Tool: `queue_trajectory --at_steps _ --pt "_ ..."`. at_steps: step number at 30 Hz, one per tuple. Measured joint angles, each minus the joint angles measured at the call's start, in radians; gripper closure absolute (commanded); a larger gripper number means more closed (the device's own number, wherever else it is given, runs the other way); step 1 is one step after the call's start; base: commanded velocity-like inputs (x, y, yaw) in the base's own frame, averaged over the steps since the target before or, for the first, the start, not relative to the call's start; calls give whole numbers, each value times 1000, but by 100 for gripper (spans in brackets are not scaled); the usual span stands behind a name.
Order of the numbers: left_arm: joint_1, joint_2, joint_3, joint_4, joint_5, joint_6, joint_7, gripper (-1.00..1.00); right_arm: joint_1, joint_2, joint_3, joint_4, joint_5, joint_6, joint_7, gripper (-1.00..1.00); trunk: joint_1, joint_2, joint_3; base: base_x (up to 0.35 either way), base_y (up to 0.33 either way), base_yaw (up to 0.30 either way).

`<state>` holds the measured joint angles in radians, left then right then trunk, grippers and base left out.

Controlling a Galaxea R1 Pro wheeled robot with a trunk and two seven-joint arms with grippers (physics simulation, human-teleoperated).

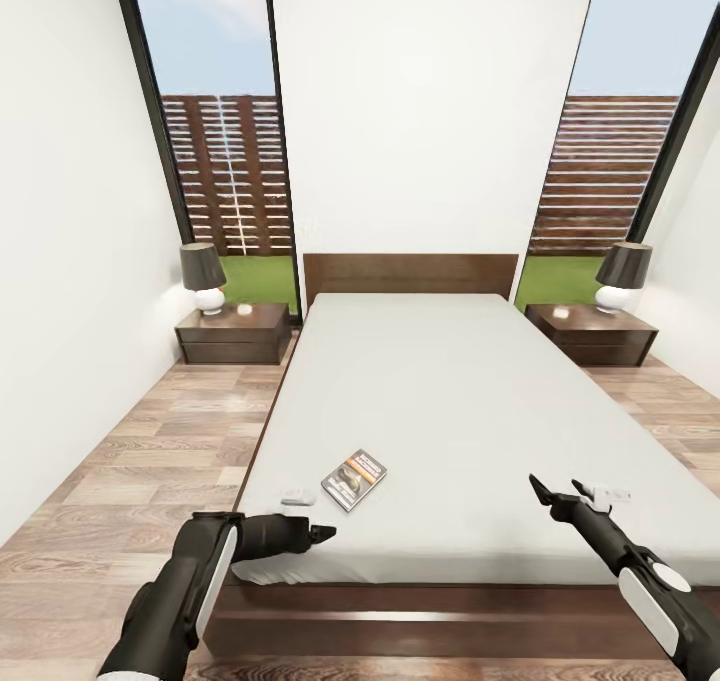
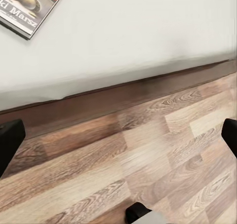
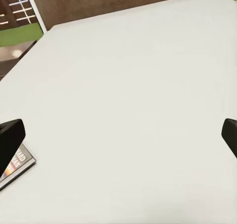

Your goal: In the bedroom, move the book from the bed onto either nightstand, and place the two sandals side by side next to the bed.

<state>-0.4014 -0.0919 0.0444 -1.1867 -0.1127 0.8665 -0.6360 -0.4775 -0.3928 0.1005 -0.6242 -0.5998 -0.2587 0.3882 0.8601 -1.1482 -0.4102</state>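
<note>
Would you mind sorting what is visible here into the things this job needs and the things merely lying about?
For the job:
- book, flat on the mattress near the foot of the bed
- left nightstand
- right nightstand

Lying about:
- lamp on the left nightstand
- lamp on the right nightstand

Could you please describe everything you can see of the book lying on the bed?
The book is a thin paperback lying flat, cover up, on the pale-grey mattress of the bed, near its foot end and turned at an angle to the mattress edges. Its cover looks dark grey with white lettering and an orange band. Only the mattress touches it; the left end effector is close by but apart from it.
</note>
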Motion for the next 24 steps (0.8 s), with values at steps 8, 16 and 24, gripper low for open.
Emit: queue_trajectory --at_steps 8,16,24 --pt "-160 -8 49 11 43 -1 66 -100 0 -5 -1 -1 0 0 0 -100 0 0 0 0 0 0" --pt "-191 -8 196 133 185 -147 187 -100 0 -10 -1 -91 0 2 1 -100 0 0 0 0 0 0" --pt "-191 -12 200 156 199 -180 193 -100 0 -11 0 -279 -2 170 0 -100 0 0 0 0 0 0"
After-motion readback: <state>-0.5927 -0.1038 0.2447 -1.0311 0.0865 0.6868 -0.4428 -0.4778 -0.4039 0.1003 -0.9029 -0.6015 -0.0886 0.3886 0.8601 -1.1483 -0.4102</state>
